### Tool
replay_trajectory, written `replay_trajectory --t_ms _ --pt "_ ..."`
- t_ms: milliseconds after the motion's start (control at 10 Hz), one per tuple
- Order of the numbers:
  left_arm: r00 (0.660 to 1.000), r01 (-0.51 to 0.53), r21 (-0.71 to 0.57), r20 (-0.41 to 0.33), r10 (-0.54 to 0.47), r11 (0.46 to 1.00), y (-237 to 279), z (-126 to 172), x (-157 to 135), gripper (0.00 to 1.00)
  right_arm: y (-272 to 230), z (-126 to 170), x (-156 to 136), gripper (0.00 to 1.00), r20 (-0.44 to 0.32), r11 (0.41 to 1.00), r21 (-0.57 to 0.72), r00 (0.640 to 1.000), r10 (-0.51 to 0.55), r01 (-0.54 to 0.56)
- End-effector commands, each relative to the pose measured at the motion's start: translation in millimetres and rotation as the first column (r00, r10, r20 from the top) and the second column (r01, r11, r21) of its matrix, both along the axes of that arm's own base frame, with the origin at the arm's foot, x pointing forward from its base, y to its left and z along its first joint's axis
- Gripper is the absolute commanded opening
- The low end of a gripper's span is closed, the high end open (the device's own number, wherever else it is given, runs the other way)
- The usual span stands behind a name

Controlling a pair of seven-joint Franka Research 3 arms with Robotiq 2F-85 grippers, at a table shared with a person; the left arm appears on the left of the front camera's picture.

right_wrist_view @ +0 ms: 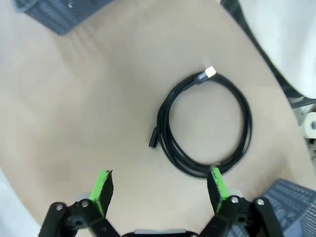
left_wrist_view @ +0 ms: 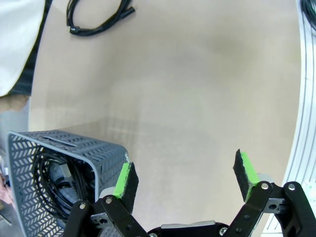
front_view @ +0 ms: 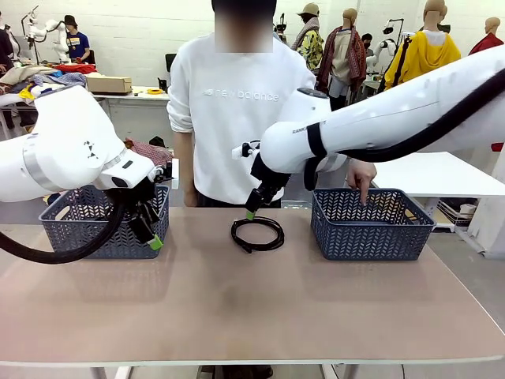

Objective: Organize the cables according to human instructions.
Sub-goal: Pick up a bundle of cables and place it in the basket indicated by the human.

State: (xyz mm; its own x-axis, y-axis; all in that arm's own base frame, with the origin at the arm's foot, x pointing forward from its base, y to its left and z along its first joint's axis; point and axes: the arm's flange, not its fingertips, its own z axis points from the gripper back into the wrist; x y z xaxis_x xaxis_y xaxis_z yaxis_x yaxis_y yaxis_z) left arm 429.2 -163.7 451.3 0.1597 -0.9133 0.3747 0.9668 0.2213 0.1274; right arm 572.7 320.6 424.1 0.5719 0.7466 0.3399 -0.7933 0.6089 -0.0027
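One coiled black cable (front_view: 257,234) lies on the table between two baskets; it also appears in the right wrist view (right_wrist_view: 207,123) and at the top of the left wrist view (left_wrist_view: 98,17). My right gripper (front_view: 252,210) hovers well above the coil, open. At the front corner of the left basket (front_view: 102,229) my left gripper (front_view: 150,234) is open and empty (left_wrist_view: 185,174). More black cables (left_wrist_view: 47,182) lie inside that basket. A person's finger (front_view: 363,191) points down into the right basket (front_view: 371,229).
The person in a white sweatshirt (front_view: 237,103) stands at the far edge, right behind the cable. The table's front half (front_view: 252,316) is bare. A metal rail (left_wrist_view: 307,98) runs along the table's edge in the left wrist view.
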Motion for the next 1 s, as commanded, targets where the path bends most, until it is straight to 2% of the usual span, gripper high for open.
replay_trajectory --t_ms 0,300,600,900 --pt "1.0 0.004 0.006 0.001 -0.004 1.0 2.4 2.5 1.3 1.0 19.4 -3.7 22.4 1.0 -0.035 1.0 -0.009 0.999 -0.026 0.026" --pt "1.0 0.004 0.006 0.001 -0.004 1.0 2.4 2.5 1.3 1.0 36.7 -34.0 37.6 1.0 -0.084 0.998 -0.056 0.996 -0.035 0.03" --pt "1.0 0.004 0.006 0.001 -0.004 1.0 2.4 2.5 1.3 1.0 50.0 -63.1 56.1 1.0 -0.079 0.994 -0.098 0.995 -0.062 0.054" --pt "1.0 0.004 0.006 0.001 -0.004 1.0 2.4 2.5 1.3 1.0 61.1 -81.9 61.1 1.0 -0.088 0.991 -0.122 0.994 -0.065 0.054"
